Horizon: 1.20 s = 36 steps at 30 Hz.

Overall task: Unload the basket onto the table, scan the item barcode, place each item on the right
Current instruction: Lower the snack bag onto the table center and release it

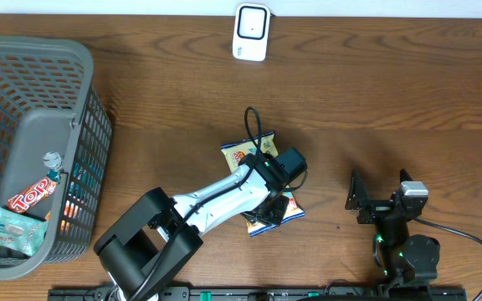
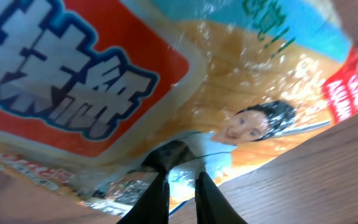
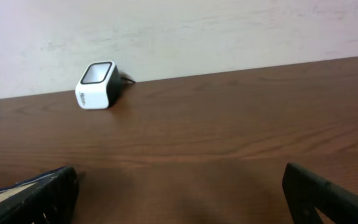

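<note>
The item is a snack packet (image 1: 239, 154) in yellow, blue and red, lying at the middle of the table under my left arm. In the left wrist view the packet (image 2: 166, 81) fills the frame, with large white lettering on red and a printed face. My left gripper (image 1: 268, 201) (image 2: 180, 183) is slightly open at the packet's lower edge, its dark fingers (image 2: 157, 196) apart. No barcode shows. The white scanner (image 1: 251, 32) (image 3: 97, 85) stands at the table's far edge. My right gripper (image 1: 379, 191) (image 3: 182, 199) is open and empty, facing the scanner.
A grey mesh basket (image 1: 53, 134) sits at the left with a red snack bar (image 1: 32, 196) and a pale green packet (image 1: 11, 230) inside. A black cable (image 1: 253, 125) loops above the snack packet. A pale wall (image 3: 179, 31) runs behind the table.
</note>
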Each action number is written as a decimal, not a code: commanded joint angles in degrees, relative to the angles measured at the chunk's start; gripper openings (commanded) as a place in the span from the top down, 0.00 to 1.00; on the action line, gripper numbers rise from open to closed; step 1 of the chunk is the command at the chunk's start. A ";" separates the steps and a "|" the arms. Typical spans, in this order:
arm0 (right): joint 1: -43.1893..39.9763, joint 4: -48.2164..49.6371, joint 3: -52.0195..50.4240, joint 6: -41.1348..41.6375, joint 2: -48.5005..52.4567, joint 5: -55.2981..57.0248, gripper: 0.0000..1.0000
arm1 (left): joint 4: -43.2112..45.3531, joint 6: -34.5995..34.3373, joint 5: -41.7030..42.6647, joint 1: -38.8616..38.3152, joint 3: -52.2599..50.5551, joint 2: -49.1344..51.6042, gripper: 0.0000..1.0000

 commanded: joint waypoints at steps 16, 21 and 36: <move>0.17 -0.24 -0.09 -0.85 0.02 0.24 0.01 | -0.66 10.99 -18.05 2.21 0.00 0.46 0.83; 0.17 -0.24 -0.09 -0.85 0.02 0.24 0.01 | 0.44 10.95 -20.46 2.36 0.50 0.44 0.83; 0.17 -0.24 -0.09 -0.87 0.02 0.24 0.01 | 2.86 10.51 -11.50 3.19 9.75 -4.46 0.38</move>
